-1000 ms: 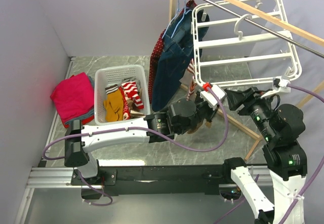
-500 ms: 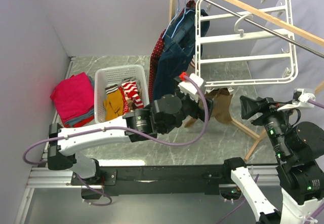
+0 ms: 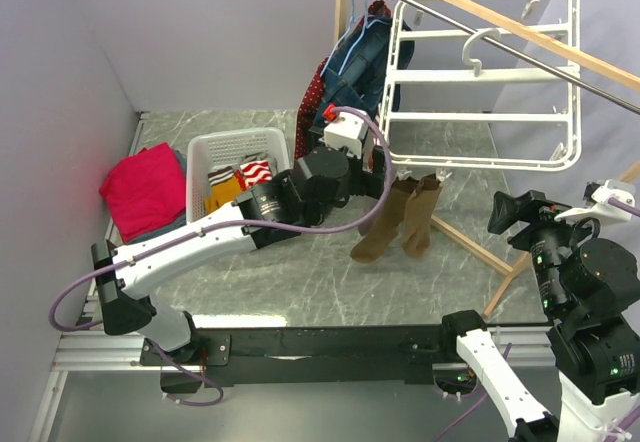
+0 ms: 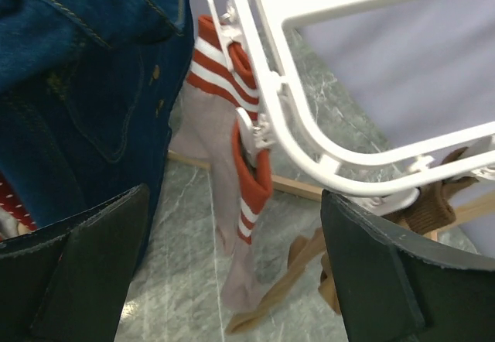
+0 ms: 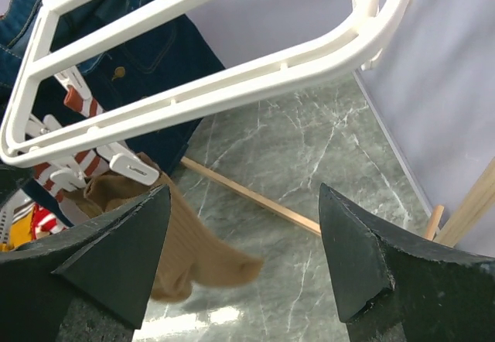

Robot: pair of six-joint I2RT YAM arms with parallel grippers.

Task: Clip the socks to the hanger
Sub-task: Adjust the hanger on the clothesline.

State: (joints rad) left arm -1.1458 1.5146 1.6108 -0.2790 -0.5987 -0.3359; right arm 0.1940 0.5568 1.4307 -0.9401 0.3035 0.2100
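Observation:
The white hanger [image 3: 470, 117] hangs from the rack rod. Two brown socks [image 3: 400, 224] dangle clipped under its near rim. My left gripper [image 3: 388, 184] is open just left of them, touching nothing. In the left wrist view the hanger's rim [image 4: 309, 137] holds a taupe sock with a red-and-white striped cuff [image 4: 236, 195], and a brown sock [image 4: 429, 206] shows behind my right fingertip; the left gripper [image 4: 232, 272] is empty. My right gripper [image 3: 505, 212] is open to the right of the socks. Its view shows the hanger [image 5: 232, 79], a brown sock [image 5: 193, 253] and the empty right gripper [image 5: 244, 265].
A navy denim garment [image 3: 345, 92] hangs left of the hanger. A white laundry basket [image 3: 232, 144] with clothes stands at the left, beside a folded pink cloth [image 3: 145, 192]. The wooden rack's top rail [image 3: 500, 22] and floor bar [image 3: 470, 247] cross the right side.
My left gripper opened, let go of the brown socks and drew back to the left. The right arm pulled back to the right with its jaws widening. The hanger swung back level.

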